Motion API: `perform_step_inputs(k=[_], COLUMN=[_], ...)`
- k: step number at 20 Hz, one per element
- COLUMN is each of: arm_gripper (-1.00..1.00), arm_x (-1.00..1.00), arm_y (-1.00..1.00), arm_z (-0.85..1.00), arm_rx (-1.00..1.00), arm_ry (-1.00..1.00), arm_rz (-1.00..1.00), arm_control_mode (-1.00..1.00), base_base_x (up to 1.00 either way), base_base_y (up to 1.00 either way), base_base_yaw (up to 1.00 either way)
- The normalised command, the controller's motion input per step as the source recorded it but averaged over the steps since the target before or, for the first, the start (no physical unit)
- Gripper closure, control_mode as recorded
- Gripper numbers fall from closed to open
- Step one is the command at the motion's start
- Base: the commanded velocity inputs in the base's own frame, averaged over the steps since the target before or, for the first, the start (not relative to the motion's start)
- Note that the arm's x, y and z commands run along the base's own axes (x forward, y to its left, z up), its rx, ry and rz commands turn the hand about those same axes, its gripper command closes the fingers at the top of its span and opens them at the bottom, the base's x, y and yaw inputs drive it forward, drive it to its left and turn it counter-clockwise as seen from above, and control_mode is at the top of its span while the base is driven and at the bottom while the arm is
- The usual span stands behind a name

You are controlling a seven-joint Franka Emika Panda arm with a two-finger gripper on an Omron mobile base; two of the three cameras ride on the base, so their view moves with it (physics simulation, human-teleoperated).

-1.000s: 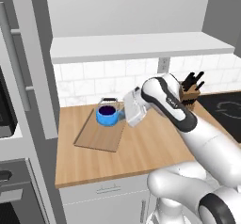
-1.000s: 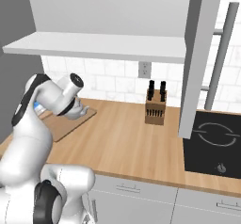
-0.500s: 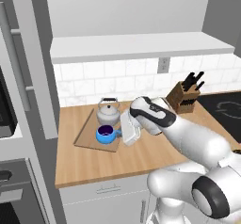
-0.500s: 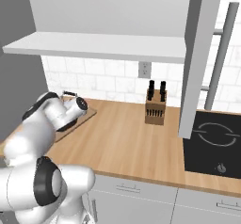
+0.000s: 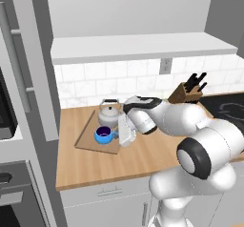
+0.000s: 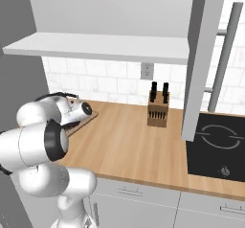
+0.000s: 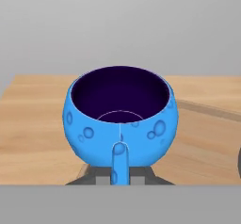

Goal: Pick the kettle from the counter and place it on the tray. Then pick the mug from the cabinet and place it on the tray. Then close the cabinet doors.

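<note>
Jaws [image 5: 119, 136] nearly closed, pinching the handle of the blue mug [image 5: 103, 135], which sits low over the near part of the tray [image 5: 86, 134], beside the kettle [image 5: 109, 115] already there; releasing the mug and closing the cabinet doors apparently remain.

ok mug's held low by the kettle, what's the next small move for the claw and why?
Probably lower the mug the rest of the way onto the tray. The mug is held upright just above the tray in front of the kettle, with its handle pinched between the fingers, so it still has to be lowered before release.
</note>
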Motion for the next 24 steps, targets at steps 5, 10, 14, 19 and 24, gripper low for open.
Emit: perform_step_inputs(k=[5, 10, 14, 19, 24], arm_gripper=[1.00, 1.00, 1.00, 1.00, -1.00], arm_x=[0.48, 0.29, 0.07, 0.01, -0.04], arm_y=[0.19, 0.12, 0.08, 0.01, -0.03], arm_z=[-0.16, -0.22, -0.23, -0.14, -0.09], arm_rx=[0.00, 0.00, 0.00, 0.00, 0.00], arm_ry=[0.00, 0.00, 0.00, 0.00, 0.01], arm_rz=[0.00, 0.00, 0.00, -0.01, 0.00], arm_control_mode=[-1.00, -1.00, -1.00, -1.00, -1.00], base_base_x=[0.00, 0.00, 0.00, 0.00, 0.00], base_base_y=[0.00, 0.00, 0.00, 0.00, 0.00], base_base_yaw=[0.00, 0.00, 0.00, 0.00, 0.00])
